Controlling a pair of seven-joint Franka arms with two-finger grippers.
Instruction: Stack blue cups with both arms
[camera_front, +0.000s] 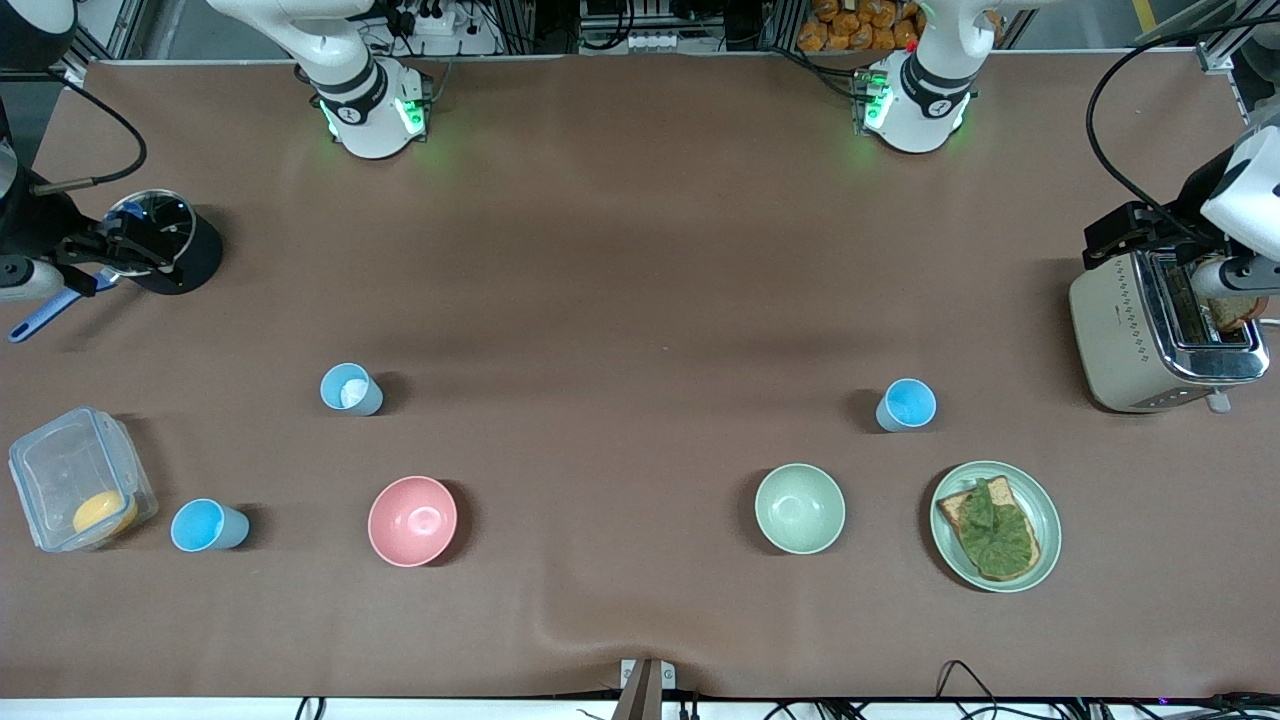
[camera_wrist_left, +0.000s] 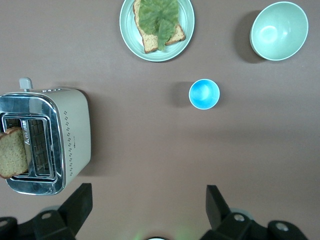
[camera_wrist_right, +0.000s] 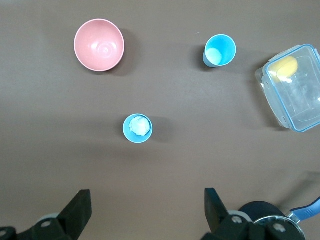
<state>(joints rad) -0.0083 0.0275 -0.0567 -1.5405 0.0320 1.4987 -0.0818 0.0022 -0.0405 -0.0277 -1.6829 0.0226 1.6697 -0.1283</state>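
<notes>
Table (camera_front: 640, 250) comes first: it is long, with a brown cloth on it. Clock hours are as the front camera sees it, with 12 o'clock toward the robots' bases.

Both white arms wait up high. The left arm (camera_front: 915, 95) stands at about 1 o'clock from the table's middle and the right arm (camera_front: 368, 105) at about 11 o'clock. The left gripper (camera_wrist_left: 150, 200) hangs over the table near the toaster (camera_front: 1140, 330). Its fingers are spread wide and hold nothing. The right gripper (camera_wrist_right: 147, 202) hangs over the table near the black pot (camera_front: 175, 245). It is wide open too, with nothing in it.

The toaster is at 3 o'clock by the table's end. A clear box (camera_front: 75, 480) with something yellow inside sits at the right arm's end. The pot is at 10 o'clock from the grey-blue cup (camera_front: 351, 389).

A plate (camera_front: 1050, 520) with toast and a green leaf lies at 5 o'clock from the sky-blue cup (camera_front: 907, 405). The green bowl (camera_front: 799, 508) is between 7 and 8 o'clock from that cup. The pink bowl (camera_front: 412, 520) is at 5 o'clock from the grey-blue cup.

The grey-blue cup stands upright at 9 o'clock from the middle, whitish inside. The sky-blue cup stands at 3 o'clock, well apart from it, with bare cloth between them. A third blue cup (camera_front: 207, 526) stands just beside the box, and the pink bowl sits between it and the green bowl.
</notes>
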